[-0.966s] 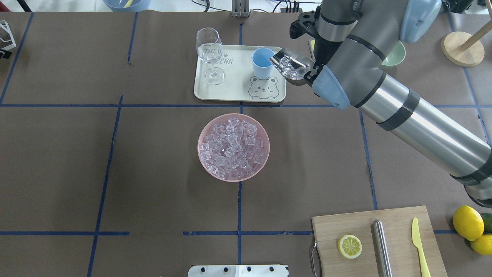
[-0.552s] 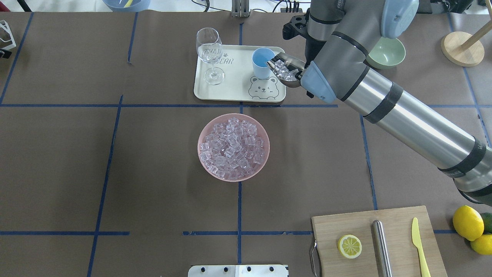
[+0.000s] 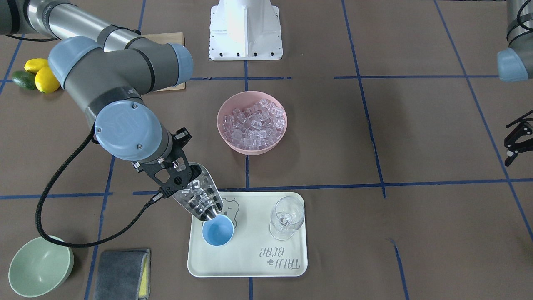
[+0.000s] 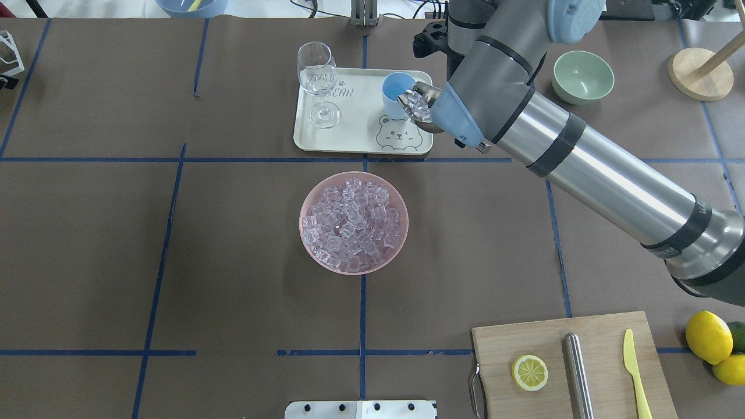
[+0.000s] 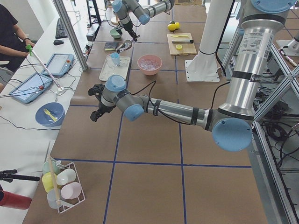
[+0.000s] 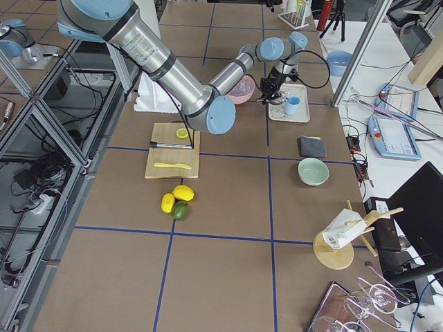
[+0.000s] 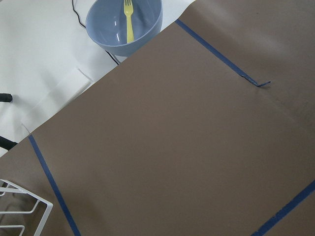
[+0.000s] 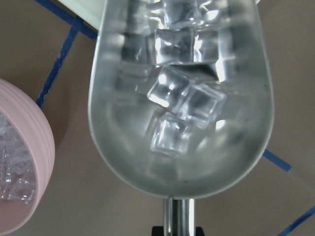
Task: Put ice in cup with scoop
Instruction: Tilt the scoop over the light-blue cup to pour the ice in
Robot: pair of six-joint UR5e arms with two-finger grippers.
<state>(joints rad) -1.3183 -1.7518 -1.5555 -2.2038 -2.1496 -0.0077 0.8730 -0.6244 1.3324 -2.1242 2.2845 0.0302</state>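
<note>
The right tool (image 3: 174, 180) is clamped narrow on the thin handle of the scoop (image 3: 195, 189), gripping it at the end away from the trough. The scoop tilts down toward its open front. That front lip sits at the rim of the cup (image 3: 217, 232), on the side of the cup nearer the robot; whether lip and rim touch cannot be told. Ice (image 8: 179, 105) lies in the trough, several clear cubes loosely stacked from the middle toward the open end.

The cup stands upright on a cream tray (image 3: 250, 266) with a bear drawing. A wine glass (image 3: 286, 217) stands upright on the same tray, well apart from the cup. Closer to the robot's base, beyond the tray's edge, a pink bowl (image 3: 222, 125) rests on the desk (image 3: 374, 250), heaped with more of the ice.

A green bowl (image 3: 37, 266) and a folded grey cloth (image 3: 120, 273) lie on the desk on the robot's right side of the tray, under the arm's cable.

The left tool (image 3: 516, 141) hangs far off on the robot's left, above bare brown paper, its fingers spread wide with nothing between them
</note>
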